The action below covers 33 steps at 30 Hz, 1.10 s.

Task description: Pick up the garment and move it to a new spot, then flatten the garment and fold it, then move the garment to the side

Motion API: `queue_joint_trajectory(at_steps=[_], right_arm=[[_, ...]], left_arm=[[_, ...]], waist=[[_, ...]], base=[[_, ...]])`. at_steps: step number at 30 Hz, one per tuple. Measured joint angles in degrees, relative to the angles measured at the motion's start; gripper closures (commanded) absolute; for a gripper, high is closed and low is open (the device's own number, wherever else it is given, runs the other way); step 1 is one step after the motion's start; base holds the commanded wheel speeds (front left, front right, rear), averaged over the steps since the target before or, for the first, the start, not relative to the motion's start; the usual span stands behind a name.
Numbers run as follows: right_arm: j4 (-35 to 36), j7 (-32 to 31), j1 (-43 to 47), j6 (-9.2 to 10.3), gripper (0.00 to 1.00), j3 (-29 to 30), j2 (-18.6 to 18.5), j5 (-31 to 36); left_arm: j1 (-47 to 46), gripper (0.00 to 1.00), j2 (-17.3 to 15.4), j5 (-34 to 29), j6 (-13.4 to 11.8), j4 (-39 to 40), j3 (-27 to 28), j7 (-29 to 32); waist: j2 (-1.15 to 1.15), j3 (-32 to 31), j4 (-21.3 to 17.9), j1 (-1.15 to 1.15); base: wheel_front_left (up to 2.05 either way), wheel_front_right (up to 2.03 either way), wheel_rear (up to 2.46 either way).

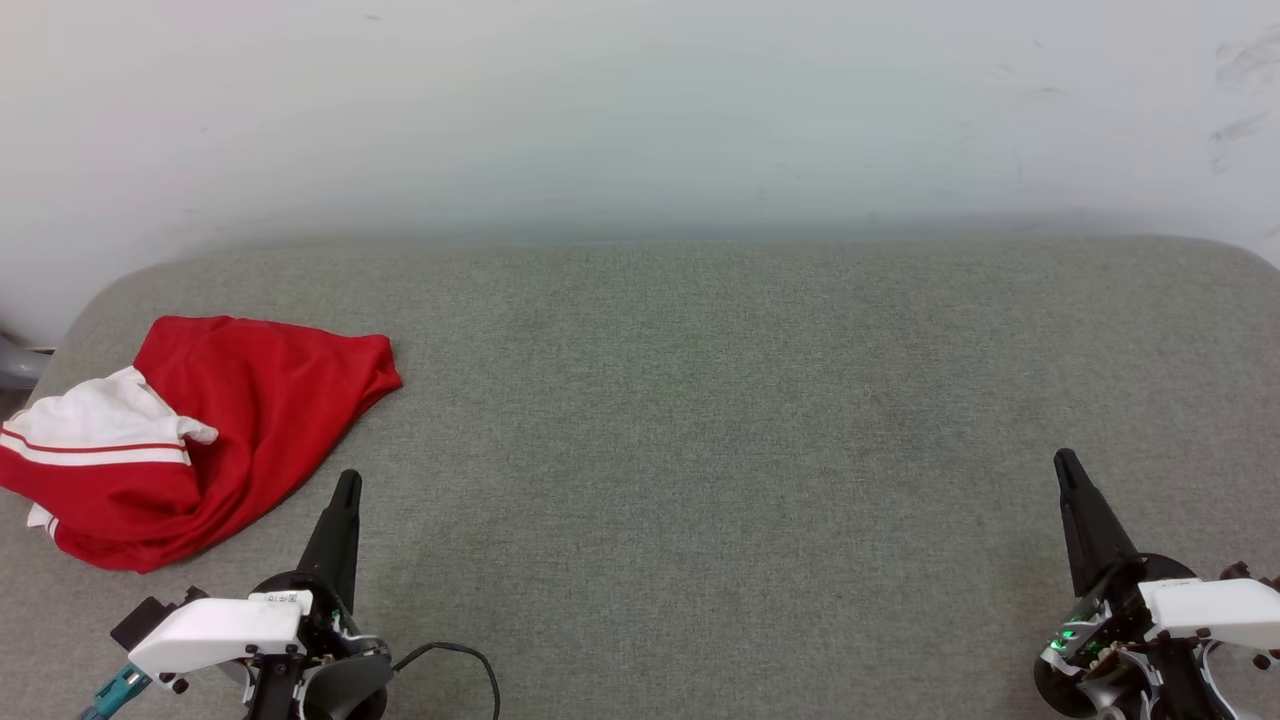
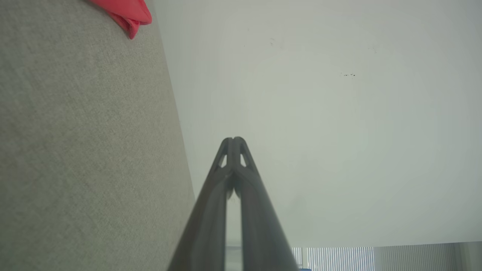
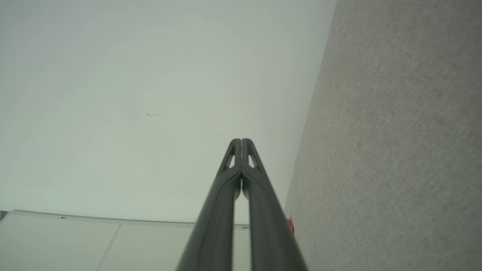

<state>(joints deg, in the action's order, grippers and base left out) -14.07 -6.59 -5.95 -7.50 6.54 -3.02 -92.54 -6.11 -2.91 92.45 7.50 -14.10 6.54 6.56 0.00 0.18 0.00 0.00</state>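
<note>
The garment (image 1: 230, 420) lies crumpled at the far left of the grey cushioned surface (image 1: 700, 420): red cloth with a white sleeve and red-white stripes. A red corner of the garment (image 2: 130, 15) shows in the left wrist view. My left gripper (image 1: 348, 482) is shut and empty, its tips just right of and below the garment, apart from it. My right gripper (image 1: 1063, 460) is shut and empty at the lower right, far from the garment. Both pairs of fingertips meet in the wrist views (image 2: 233, 140) (image 3: 241, 140).
A white wall (image 1: 640, 110) rises right behind the surface's far edge. The surface's rounded left corner (image 1: 90, 300) is close to the garment, with a grey object (image 1: 15, 365) beyond it. A black cable (image 1: 460, 660) loops by my left wrist.
</note>
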Motion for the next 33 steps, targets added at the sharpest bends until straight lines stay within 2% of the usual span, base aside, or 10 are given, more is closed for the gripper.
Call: queue_joint_trajectory(at_steps=[22, 23, 33], right_arm=[[0.0, 0.0, 0.0, 0.0, 1.0, -0.01, 0.01, 0.0], [0.0, 0.0, 0.0, 0.0, 0.0, -0.01, 0.01, 0.0], [-2.42, 1.46, 2.69, 0.01, 0.0, 0.02, 0.1, 1.37]], left_arm=[[0.0, 1.0, 0.0, 0.0, 0.0, 0.0, -0.01, 0.0], [0.0, 0.0, 0.0, 0.0, 0.01, 0.0, -0.01, 0.0], [2.52, 0.0, 0.23, -0.8, -0.01, -1.97, -0.49, -1.56]], waist=[[0.0, 0.0, 0.0, 0.0], [0.0, 0.0, 0.0, 0.0], [0.0, 0.03, 0.0, 0.0]], base=[[0.0, 0.0, 0.0], [0.0, 0.0, 0.0], [0.0, 0.0, 0.0]])
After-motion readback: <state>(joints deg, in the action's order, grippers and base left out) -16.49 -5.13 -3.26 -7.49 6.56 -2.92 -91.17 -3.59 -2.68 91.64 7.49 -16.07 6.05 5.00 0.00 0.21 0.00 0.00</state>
